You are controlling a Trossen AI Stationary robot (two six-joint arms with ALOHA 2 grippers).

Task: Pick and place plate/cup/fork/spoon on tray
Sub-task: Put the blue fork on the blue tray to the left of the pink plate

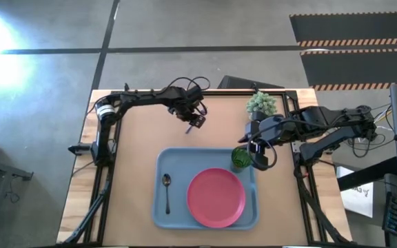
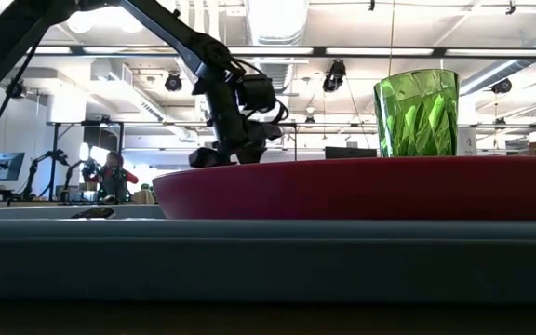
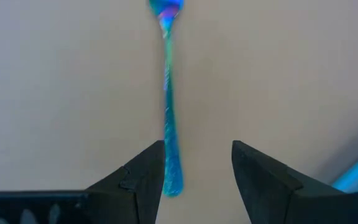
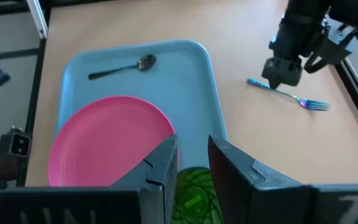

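Iridescent blue, green and purple, the fork [image 4: 288,93] is the one piece not yet on the tray [image 1: 174,160]; it lies flat on the bare brown worktop [image 1: 136,131] beyond the tray's far edge. The left hand [image 3: 197,180] hovers over its handle end, fingers [image 3: 143,177] apart, with the handle tip just beside one of them and nothing gripped. Picking it up and carrying it across looks like the last job left.

On the tray, the pink plate [image 1: 216,198] sits near the right half, the spoon [image 1: 167,191] lies on the left part, and the green cup [image 1: 240,158] stands upright at the far right corner, just beside the plate. So three of four pieces appear placed.

The right hand [image 4: 192,168] is directly above the cup, fingers set narrowly apart. They are well above the cup's rim and not pinching it; the wrist view looks down past them onto the cup's top.

A small potted plant [image 1: 261,103] stands at the worktop's far edge, near the right arm. From table height the plate and tray rim block the fork entirely, and the fork's prongs are cut off in the left wrist view.
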